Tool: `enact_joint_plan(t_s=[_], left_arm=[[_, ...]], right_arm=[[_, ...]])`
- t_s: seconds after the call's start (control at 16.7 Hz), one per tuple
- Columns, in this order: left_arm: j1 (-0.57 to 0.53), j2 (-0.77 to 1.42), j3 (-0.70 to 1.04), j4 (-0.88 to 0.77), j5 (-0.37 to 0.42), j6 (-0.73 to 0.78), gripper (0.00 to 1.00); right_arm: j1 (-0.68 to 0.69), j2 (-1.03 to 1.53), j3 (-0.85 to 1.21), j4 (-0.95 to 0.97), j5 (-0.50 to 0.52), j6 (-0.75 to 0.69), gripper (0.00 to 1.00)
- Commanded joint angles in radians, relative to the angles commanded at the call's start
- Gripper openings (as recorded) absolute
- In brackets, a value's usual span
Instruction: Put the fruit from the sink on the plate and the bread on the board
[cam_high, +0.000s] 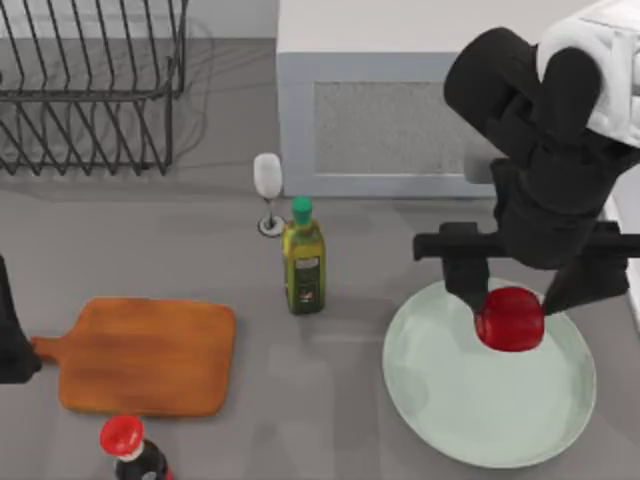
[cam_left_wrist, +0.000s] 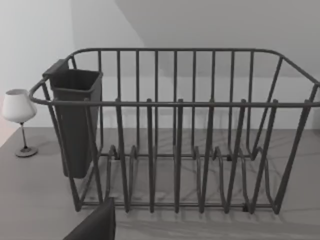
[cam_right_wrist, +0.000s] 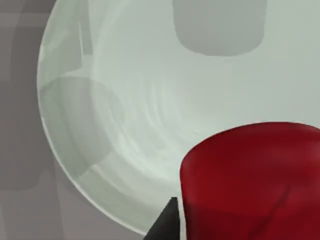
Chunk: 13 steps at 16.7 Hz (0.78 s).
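Fruit (cam_right_wrist: 250, 180) sits right under my right wrist cam, pinched in the right gripper (cam_high: 512, 300) over the plate (cam_high: 450, 400), not let go yet. Board (cam_high: 145, 355) is bare, no bread around. Left arm's parked at the table's left edge.

Even soft light, faint shadows on plate (cam_right_wrist: 125, 100), no glare

The bottle with the red cap (cam_high: 128, 447) is cut off by the top view's lower edge.
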Motion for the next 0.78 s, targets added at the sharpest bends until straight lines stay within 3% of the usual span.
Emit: enact_joint_plan(t_s=[0.18,0.24,0.78], left_arm=[[0.0,0.0,0.0,0.0,0.0,0.0,1.0],[0.0,0.0,0.0,0.0,0.0,0.0,1.0],[0.0,0.0,0.0,0.0,0.0,0.0,1.0]], right_arm=[[0.0,0.0,0.0,0.0,0.0,0.0,0.98],[0.0,0.0,0.0,0.0,0.0,0.0,1.0],[-0.001,0.0,0.0,0.0,0.0,0.0,1.0]])
